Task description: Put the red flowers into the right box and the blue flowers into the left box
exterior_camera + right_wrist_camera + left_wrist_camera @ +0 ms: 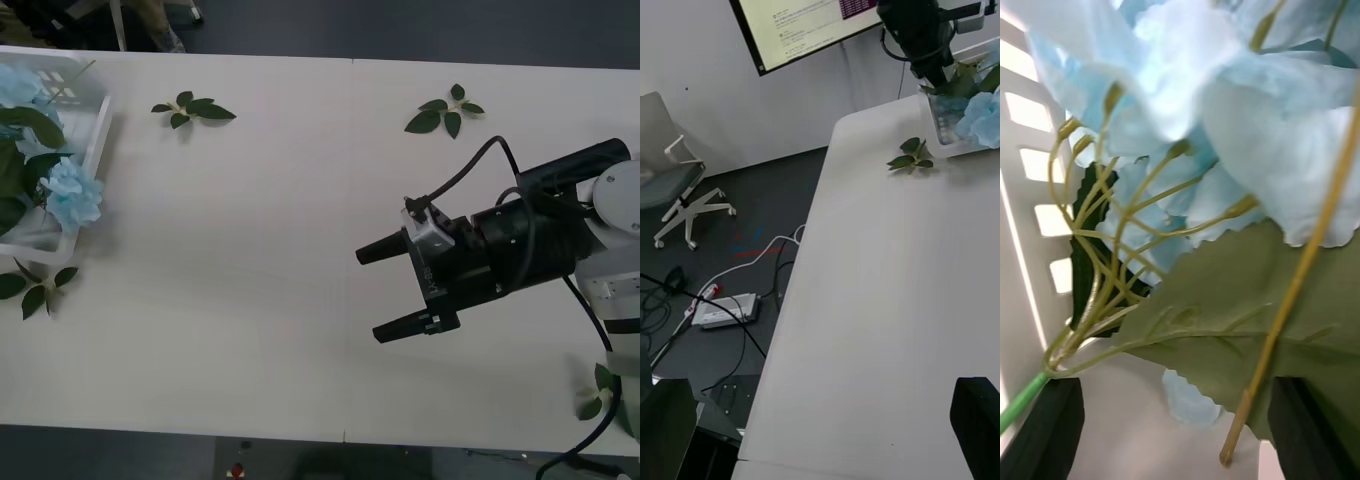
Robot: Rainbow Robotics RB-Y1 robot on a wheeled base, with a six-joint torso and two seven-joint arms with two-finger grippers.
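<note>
From the front view, the right gripper (pixel 400 290) hangs over the table (pixel 250 300) toward its right edge, its black fingers spread wide with nothing between them. The left box (pixel 92 120) sits at the table's far left corner, with blue flowers (pixel 72 195) and their leaves lying in it, one pale head resting against the near wall. Loose leaf sprigs (pixel 193 109) lie scattered along the far edge, at the near left beside the box, and at the near right corner. No red flowers lie on the open table, so sorting looks nearly done.

In the right wrist view, the right gripper's own fingers (pixel 977 420) stand at the two corners, far apart and holding nothing, above bare table close to its near edge. Farther off, a blue flower head rests in the left box, with a leaf sprig just beside it.

In the left wrist view, the left gripper (pixel 1176 431) is down inside the left box, by its slotted wall (pixel 1030 225). Blue petals, a broad leaf and thin stems hang between the dark, well-separated fingers; the jaws look parted rather than clamped, seemingly so the cluster can settle in the box.
</note>
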